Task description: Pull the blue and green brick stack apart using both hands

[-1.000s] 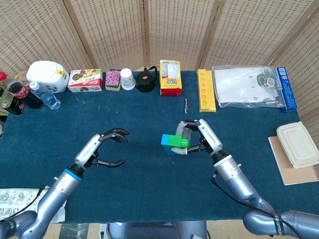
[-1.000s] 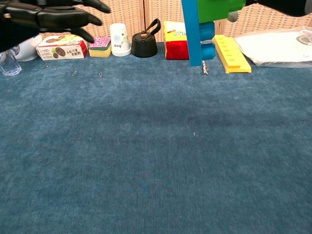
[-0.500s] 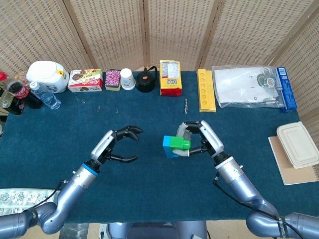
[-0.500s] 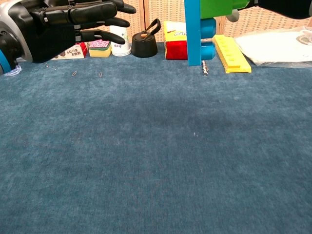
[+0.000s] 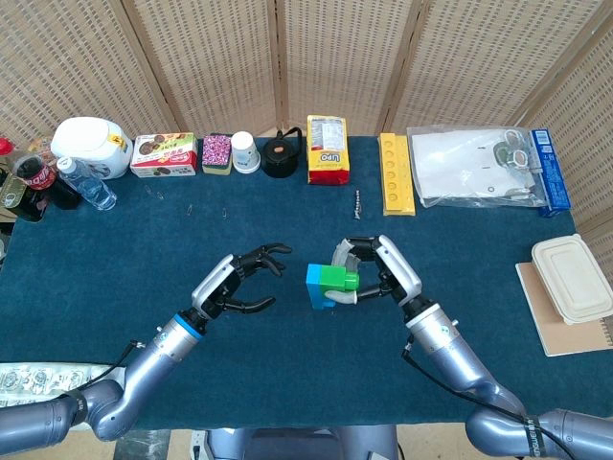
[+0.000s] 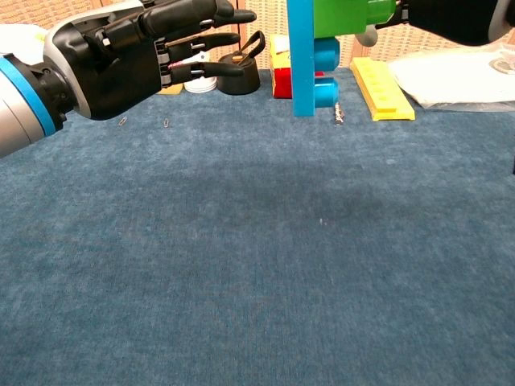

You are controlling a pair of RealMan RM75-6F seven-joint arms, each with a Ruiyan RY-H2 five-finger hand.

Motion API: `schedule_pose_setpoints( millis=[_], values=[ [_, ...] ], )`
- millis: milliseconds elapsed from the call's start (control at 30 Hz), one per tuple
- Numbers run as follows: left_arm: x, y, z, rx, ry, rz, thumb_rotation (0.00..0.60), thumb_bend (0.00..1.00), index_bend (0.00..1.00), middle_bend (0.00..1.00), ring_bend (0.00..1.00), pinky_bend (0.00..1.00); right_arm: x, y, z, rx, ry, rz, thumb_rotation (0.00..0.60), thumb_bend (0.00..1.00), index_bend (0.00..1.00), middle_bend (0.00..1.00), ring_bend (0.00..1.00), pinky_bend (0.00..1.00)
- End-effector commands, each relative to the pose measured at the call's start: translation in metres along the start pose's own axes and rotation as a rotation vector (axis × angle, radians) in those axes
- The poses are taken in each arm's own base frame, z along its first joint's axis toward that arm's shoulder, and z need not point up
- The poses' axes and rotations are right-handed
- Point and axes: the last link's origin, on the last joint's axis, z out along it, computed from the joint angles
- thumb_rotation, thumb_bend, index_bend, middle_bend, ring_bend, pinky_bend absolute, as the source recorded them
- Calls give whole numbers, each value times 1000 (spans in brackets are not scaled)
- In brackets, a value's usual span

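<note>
The stack is a blue brick [image 5: 316,285] joined to a green brick [image 5: 338,280], held in the air above the cloth. My right hand [image 5: 380,271] grips the green end, fingers wrapped around it. In the chest view the blue brick [image 6: 302,58] hangs upright with the green brick [image 6: 348,14] at the top edge, where my right hand [image 6: 451,16] is mostly cut off. My left hand [image 5: 244,279] hovers just left of the stack with its fingers spread and holds nothing; the same left hand [image 6: 157,44] fills the upper left of the chest view.
Along the far edge stand a snack box [image 5: 164,154], a paper cup [image 5: 245,151], a black pot [image 5: 281,156], a yellow packet [image 5: 327,149] and a yellow tray [image 5: 396,172]. Bottles [image 5: 57,180] sit far left, a plastic bag [image 5: 474,165] and lidded container [image 5: 573,277] at right.
My left hand has moved right, closing most of the gap to the stack. My right hand has carried the stack slightly left.
</note>
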Motion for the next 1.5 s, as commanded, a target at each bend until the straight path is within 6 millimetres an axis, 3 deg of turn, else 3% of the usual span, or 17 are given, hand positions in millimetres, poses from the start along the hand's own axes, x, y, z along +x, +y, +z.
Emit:
schedule_pose_setpoints(
  millis=[33, 367, 1233, 1500],
  values=[
    [-3, 1, 3, -12, -3, 10, 501, 257, 476, 212, 85, 237, -2, 1, -1, -1, -7, -5, 600, 62, 698, 641, 660, 668],
    [-10, 4, 14, -29, 10, 30, 502, 209, 475, 195, 80, 233, -5, 0, -1, 7, -12, -34, 600, 61, 698, 642, 658, 667],
    [-30, 1, 26, -34, -21, 67, 499, 206, 449, 163, 65, 231, -12, -4, 3, 0, -27, -33, 600, 61, 698, 642, 658, 667],
    [-32, 0, 28, -35, -21, 71, 503, 322, 449, 163, 65, 231, -15, -4, 4, -2, -36, -22, 600, 61, 699, 642, 658, 668]
  ],
)
